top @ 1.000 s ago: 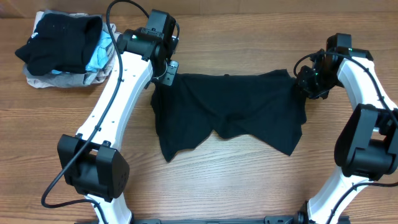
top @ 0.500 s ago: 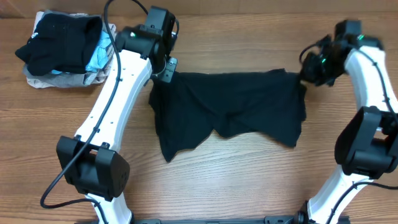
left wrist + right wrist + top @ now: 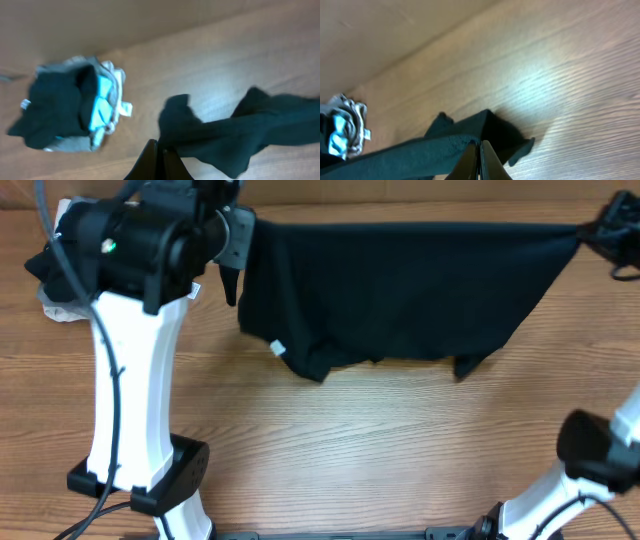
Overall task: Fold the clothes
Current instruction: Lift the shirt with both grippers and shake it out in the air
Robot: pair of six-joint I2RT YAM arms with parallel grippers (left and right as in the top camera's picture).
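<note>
Above the table [image 3: 350, 440], the shirt [image 3: 400, 290] now hangs lifted.

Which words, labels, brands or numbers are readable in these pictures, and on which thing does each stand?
No text can be read anywhere.
The small white tag on the large plain black shirt: too small to read.
The white tags on the pile of folded black, light-blue and beige garments: blurred, unreadable.

Left pincer [image 3: 240, 238] and right pincer [image 3: 592, 232] high, wide apart, both tightly closed.
</note>
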